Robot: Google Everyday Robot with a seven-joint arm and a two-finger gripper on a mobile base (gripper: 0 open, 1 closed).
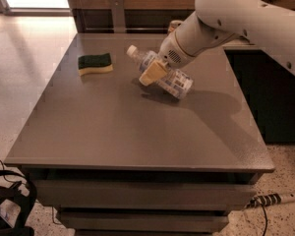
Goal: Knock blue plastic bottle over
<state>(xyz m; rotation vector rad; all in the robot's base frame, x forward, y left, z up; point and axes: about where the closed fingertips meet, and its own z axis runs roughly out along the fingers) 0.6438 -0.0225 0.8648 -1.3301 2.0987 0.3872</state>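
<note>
The blue plastic bottle (173, 80) is clear and bluish with a white cap at its upper left and a white label. It leans steeply over toward the far left, its base near the table top, right of the table's middle. My gripper (153, 72) reaches in from the upper right on the white arm (226, 14) and sits against the bottle's upper part; its tan finger (152, 73) lies across the bottle. The bottle's neck is in plain view beside the gripper. A gold-brown can (174, 25) peeks out behind the arm at the table's far edge.
A green and yellow sponge (95, 63) lies at the far left of the grey table (113, 132). Wooden cabinets stand behind the table and a dark cabinet to the right. A power strip (270, 199) lies on the floor at the lower right.
</note>
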